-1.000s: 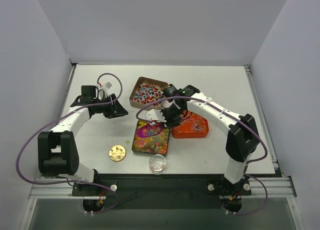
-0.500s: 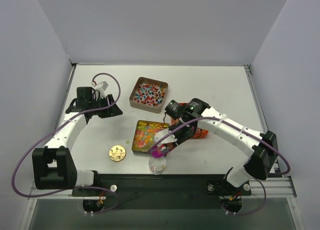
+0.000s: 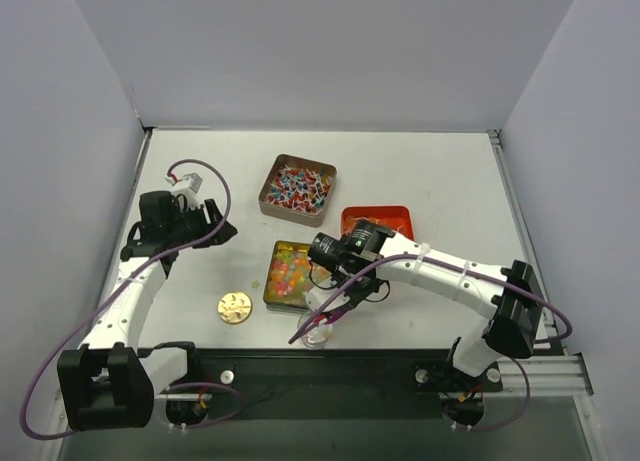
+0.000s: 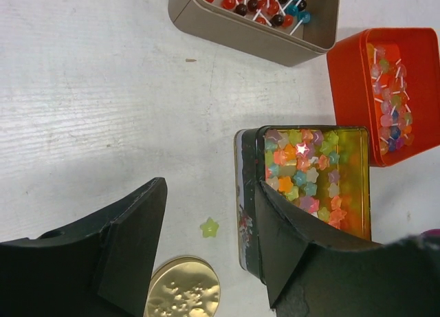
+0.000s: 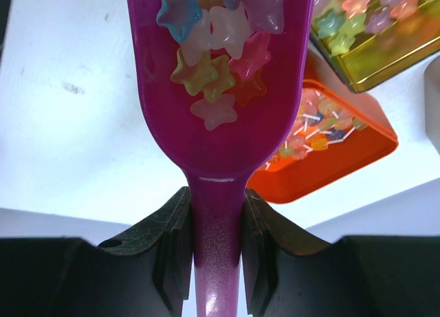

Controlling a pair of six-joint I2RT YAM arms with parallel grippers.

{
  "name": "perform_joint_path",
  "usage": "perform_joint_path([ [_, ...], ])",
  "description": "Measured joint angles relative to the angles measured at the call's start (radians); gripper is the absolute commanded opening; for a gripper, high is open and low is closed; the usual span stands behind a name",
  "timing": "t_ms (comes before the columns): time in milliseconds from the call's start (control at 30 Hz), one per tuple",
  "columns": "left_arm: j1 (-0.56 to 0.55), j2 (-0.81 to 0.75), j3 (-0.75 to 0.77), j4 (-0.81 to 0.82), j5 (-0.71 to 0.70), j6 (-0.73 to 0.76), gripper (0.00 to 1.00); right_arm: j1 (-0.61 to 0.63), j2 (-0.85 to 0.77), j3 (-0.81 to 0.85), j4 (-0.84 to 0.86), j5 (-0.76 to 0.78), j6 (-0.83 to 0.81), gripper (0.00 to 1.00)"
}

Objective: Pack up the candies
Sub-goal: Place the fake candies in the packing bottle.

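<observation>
My right gripper [image 5: 216,200] is shut on the handle of a purple scoop [image 5: 213,131]. Several star-shaped candies [image 5: 216,49] lie in the scoop's bowl. In the top view the right gripper [image 3: 345,284] holds the scoop [image 3: 330,314] down over a small clear jar [image 3: 316,333] near the front edge. More star candies fill the gold tin [image 3: 290,273] just behind it. My left gripper [image 4: 211,193] stands open above the table at the left, nothing between its fingers. One green star candy [image 4: 209,227] lies loose below it, beside the gold tin [image 4: 249,214].
A round gold lid [image 3: 235,306] lies left of the gold tin. An orange tin [image 3: 385,219] with stick sweets sits behind the right arm. A brown tin [image 3: 298,189] of red and blue pieces stands further back.
The right arm has carried the loaded scoop from the gold tin forward to the clear jar. The left arm has drawn back to the left and its jaws have widened.
</observation>
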Motion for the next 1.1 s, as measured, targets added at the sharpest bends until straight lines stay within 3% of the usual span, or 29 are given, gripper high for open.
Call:
perform_joint_path([
  [567, 0.000, -0.105, -0.063, 0.049, -0.006, -0.031, 0.67, 0.153, 0.145, 0.103, -0.098, 0.224, 0.130, 0.00],
  [933, 0.000, -0.122, -0.067, 0.050, 0.020, -0.058, 0.67, 0.172, 0.172, 0.167, -0.167, 0.281, 0.158, 0.00],
  [1000, -0.002, -0.122, -0.067, 0.051, 0.040, -0.067, 0.64, 0.172, 0.172, 0.179, -0.175, 0.282, 0.163, 0.00],
  [1067, -0.007, -0.122, -0.067, 0.055, 0.067, -0.078, 0.50, 0.166, 0.172, 0.201, -0.184, 0.281, 0.172, 0.00],
  [1100, -0.010, -0.122, -0.067, 0.058, 0.085, -0.083, 0.38, 0.159, 0.172, 0.216, -0.188, 0.276, 0.176, 0.00],
])
